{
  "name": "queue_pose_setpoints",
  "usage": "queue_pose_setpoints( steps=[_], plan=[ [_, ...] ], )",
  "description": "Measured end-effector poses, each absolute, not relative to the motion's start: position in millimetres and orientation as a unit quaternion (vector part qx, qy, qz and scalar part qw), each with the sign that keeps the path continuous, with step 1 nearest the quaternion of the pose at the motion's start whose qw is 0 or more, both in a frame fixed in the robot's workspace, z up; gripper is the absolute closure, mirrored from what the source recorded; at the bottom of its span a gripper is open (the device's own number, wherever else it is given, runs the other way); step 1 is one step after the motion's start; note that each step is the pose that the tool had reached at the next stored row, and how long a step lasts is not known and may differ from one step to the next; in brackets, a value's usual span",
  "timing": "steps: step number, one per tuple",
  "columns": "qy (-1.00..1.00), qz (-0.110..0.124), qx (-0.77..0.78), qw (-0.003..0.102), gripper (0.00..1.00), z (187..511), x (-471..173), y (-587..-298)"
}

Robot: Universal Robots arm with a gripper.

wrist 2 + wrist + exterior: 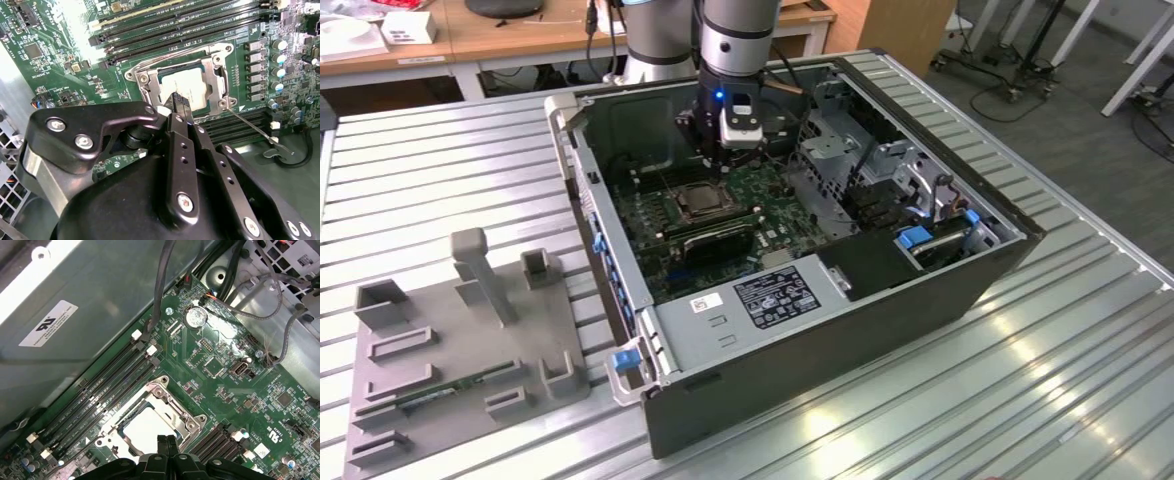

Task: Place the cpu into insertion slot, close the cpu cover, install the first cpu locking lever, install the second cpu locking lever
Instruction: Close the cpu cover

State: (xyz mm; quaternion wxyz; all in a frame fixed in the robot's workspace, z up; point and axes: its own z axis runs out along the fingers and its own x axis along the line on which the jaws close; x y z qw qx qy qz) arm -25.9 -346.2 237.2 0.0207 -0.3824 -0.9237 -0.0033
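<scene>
Jaws closed, empty, over cpu cover (216, 80)

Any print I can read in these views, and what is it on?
White sticker on the case wall, first wrist view: fine print, not readable.
Black label on the power supply, exterior view: too small to read.
Motherboard lettering, second wrist view: too small to read.
cpu top: no readable marking.

gripper (167, 442) jaws pressed together near cpu (147, 427); cpu cover (181, 407) flat around it on green motherboard (220, 390).
</scene>
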Motion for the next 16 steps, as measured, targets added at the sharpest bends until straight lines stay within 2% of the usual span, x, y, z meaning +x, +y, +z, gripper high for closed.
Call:
queue_pose_setpoints(
  steps=[16],
  plan=[
    [-0.936, -0.003, -0.352, 0.021, 0.89, 237.2, -25.9, -346.2]
  ],
)
